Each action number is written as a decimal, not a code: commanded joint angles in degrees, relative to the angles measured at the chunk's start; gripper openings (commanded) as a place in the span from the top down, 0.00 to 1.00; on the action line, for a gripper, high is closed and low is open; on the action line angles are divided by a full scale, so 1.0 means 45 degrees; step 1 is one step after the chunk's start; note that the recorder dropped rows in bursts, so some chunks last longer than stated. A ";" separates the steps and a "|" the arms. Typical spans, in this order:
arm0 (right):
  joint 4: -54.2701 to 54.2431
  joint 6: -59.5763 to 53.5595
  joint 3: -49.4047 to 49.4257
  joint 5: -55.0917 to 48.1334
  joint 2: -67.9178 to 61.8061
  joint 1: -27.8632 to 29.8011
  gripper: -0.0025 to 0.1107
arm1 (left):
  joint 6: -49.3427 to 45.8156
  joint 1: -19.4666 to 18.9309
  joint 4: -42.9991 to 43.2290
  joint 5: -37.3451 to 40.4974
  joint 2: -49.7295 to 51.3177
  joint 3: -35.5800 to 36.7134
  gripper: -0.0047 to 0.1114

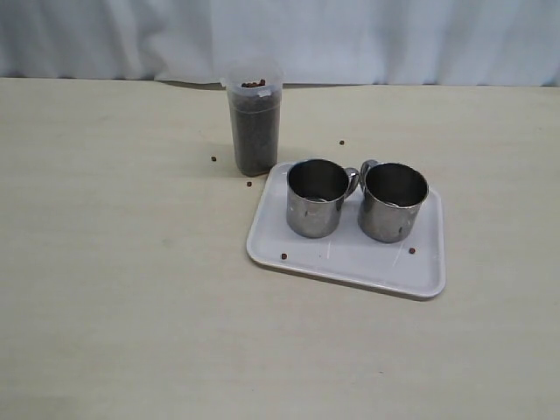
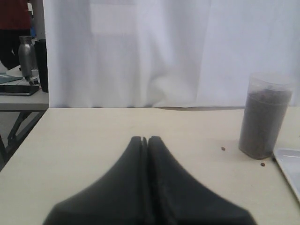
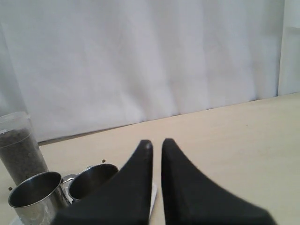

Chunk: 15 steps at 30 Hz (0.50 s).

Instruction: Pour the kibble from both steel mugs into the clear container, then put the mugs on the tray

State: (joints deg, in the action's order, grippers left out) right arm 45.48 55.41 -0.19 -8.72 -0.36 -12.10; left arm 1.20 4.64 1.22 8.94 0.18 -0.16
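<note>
On the beige tabletop (image 1: 114,289), steel mugs (image 1: 317,198) stand on the white tray (image 1: 350,262).
White curtain (image 1: 394,35) behind; stray kibble (image 1: 213,158) near the clear container (image 1: 254,131); left gripper (image 2: 144,139), right gripper (image 3: 157,143) closed, empty.

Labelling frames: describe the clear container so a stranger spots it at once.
Find the white tray on the table. Just off its far left corner stands the clear container, taller than the two steel mugs and nearly full of dark kibble.

Beside the container (image 1: 254,131), the first mug (image 1: 317,198) and the second mug (image 1: 393,202) are gleaming as polished, mirror-like steel. The container is showing clear, slightly cloudy plastic. The tray (image 1: 350,262) is looking like smooth white plastic, faintly glossy. The counter (image 1: 122,280) is appearing matt and pale.
</note>
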 commanded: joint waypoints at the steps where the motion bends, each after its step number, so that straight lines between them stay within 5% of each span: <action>1: -0.0030 -0.0098 0.0043 -0.0077 -0.0012 -0.0016 0.93 | 0.0044 0.0025 -0.0064 -0.0162 -0.0040 0.0035 0.96; 15: -0.0030 -0.0066 0.0043 -0.0131 -0.0723 -0.1791 0.93 | 0.0044 0.0025 -0.0064 -0.0162 -0.0040 0.0035 0.96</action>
State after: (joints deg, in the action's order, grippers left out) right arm 45.34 55.41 -0.19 -9.15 -3.46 -19.91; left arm 1.20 4.64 1.22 8.94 0.18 -0.16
